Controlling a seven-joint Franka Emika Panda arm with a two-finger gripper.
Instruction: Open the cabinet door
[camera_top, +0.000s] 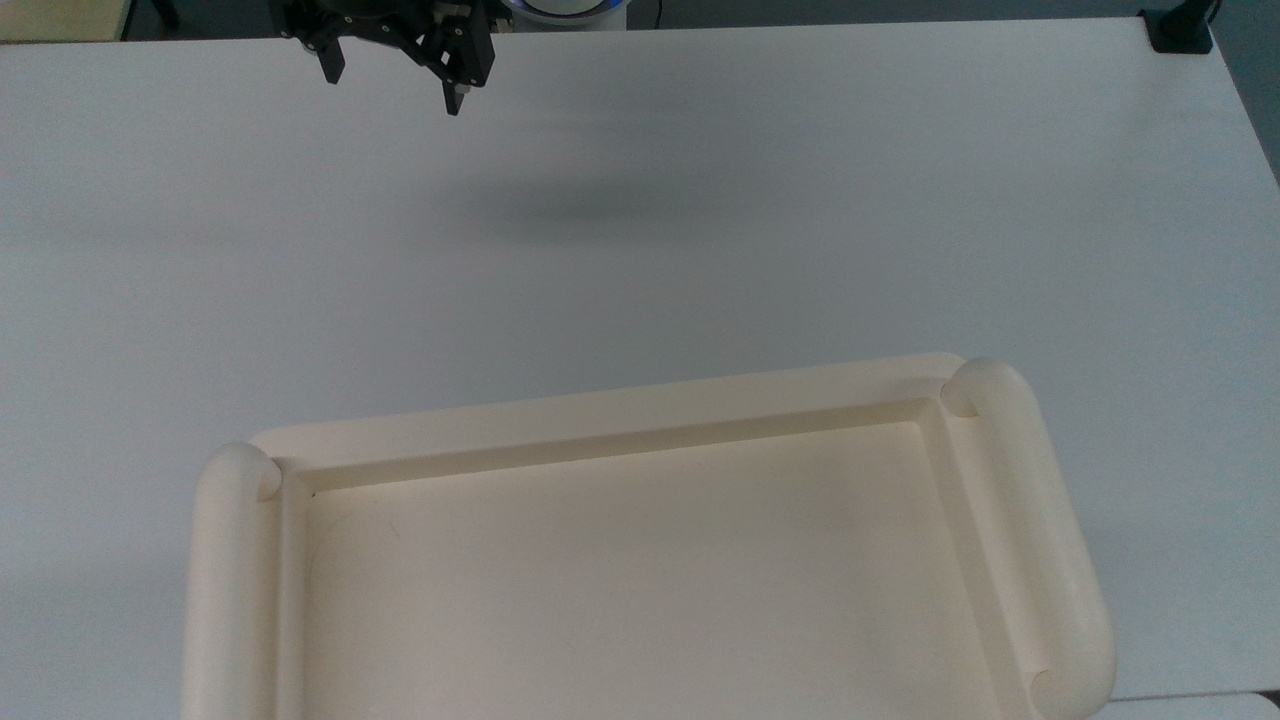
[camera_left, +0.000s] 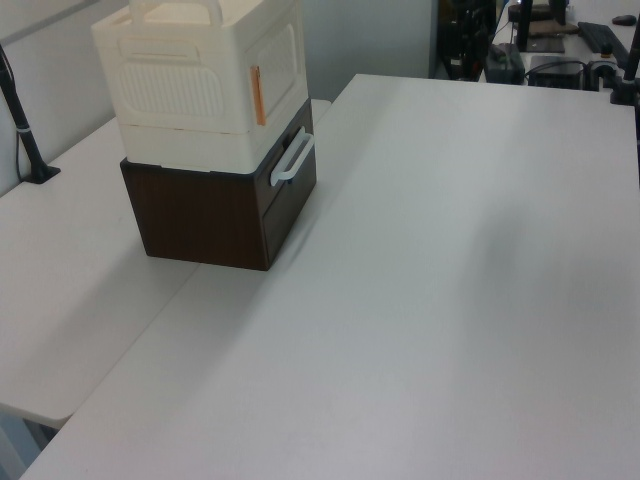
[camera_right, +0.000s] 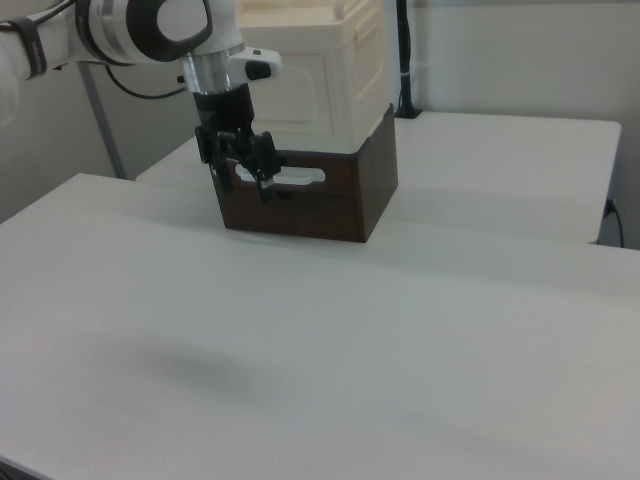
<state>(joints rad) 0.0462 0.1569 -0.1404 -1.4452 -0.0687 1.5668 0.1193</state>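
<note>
The white arm (camera_right: 120, 25) reaches in from the right view's upper left, wrist bent straight down; the black gripper (camera_right: 240, 172) hangs in the air, fingers pointing downward; in the top view the gripper (camera_top: 395, 85) sits at the upper edge, its two fingers (camera_top: 455, 95) spread apart, nothing between them.

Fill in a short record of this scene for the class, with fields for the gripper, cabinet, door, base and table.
gripper: black two-finger gripper, fingers apart, holding nothing, above the table near the top view's upper edge
cabinet: cream cabinet with a recessed tray-like top
door: cabinet door looks shut, copper-coloured handle at its edge
base: dark brown box under the cabinet, white handle on its front
table: white table
</note>
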